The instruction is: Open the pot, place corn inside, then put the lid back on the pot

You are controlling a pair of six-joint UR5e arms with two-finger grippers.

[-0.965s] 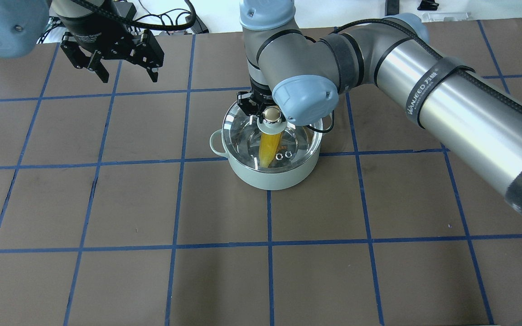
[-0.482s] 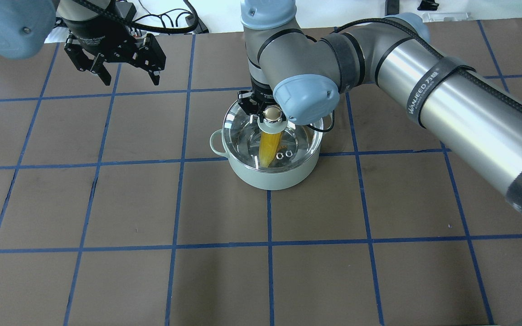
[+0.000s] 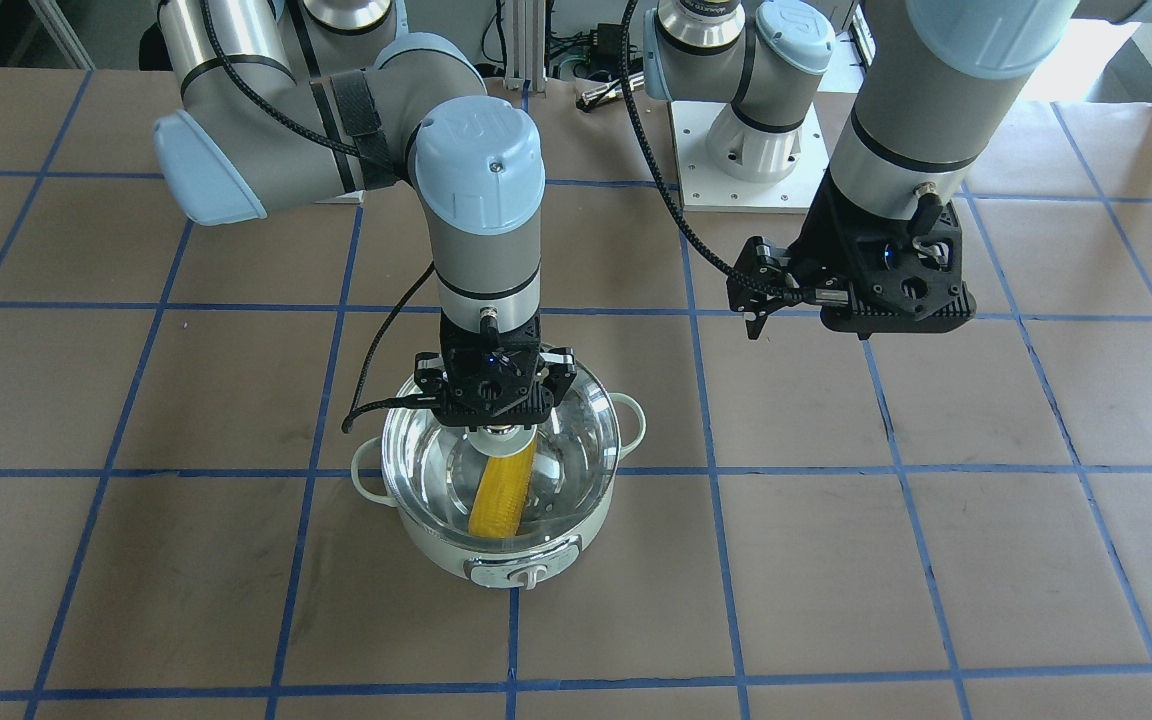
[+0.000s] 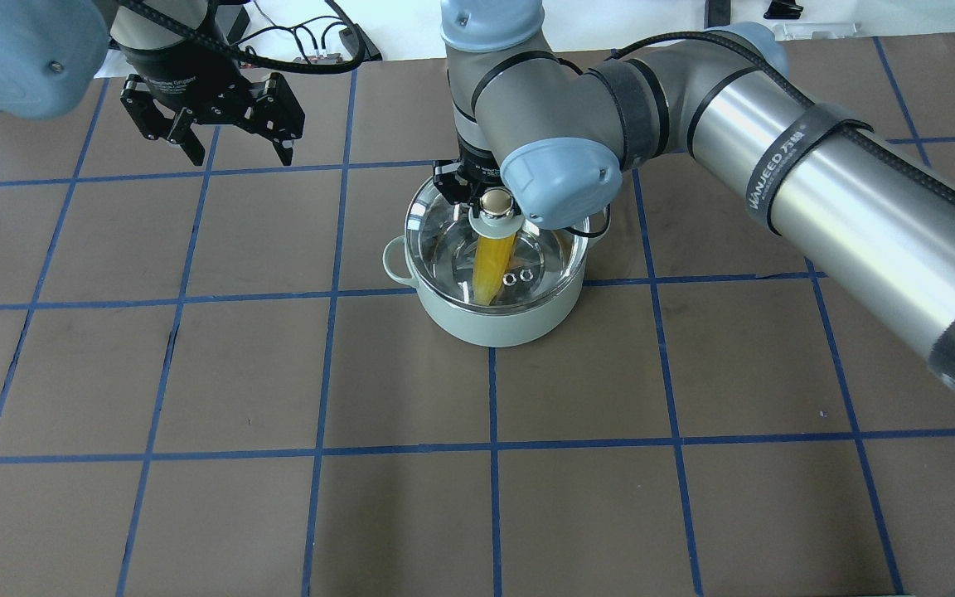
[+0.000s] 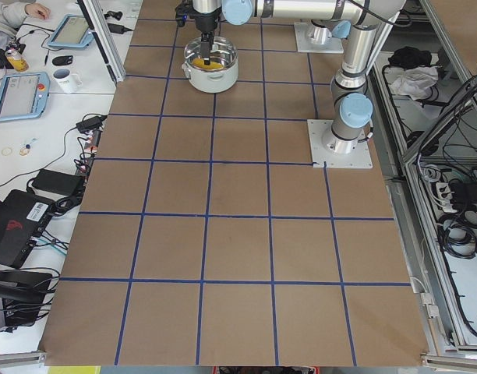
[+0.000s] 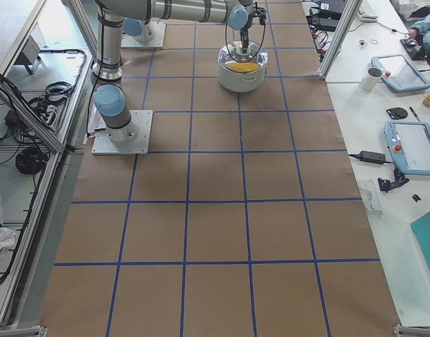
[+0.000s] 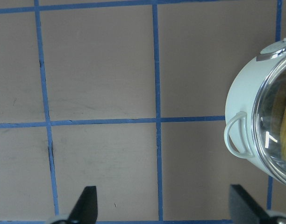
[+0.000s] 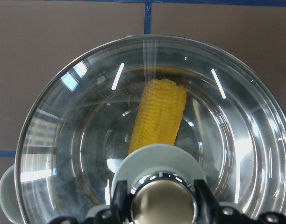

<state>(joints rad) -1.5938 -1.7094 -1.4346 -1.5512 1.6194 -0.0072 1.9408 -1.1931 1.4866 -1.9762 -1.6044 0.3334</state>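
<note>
While the left gripper (image 4: 240, 156) hangs spread and empty, the lid (image 4: 443, 236) sits on the pot (image 4: 494, 327), corn (image 4: 494, 265) lying inside, right gripper (image 4: 490, 203) clamped on the lid's top. Last step, I'd say: loosen, then rise straight up.

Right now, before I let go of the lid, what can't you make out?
- Whether the lid sits flush: the right arm's wrist covers the pot rim's far right in the overhead view; side views too small.
- The corn, near end: under the lid's centre disc and the right pincer, right wrist view.
- The left pincer: only fingertips, cut by the left wrist view's bottom edge.
</note>
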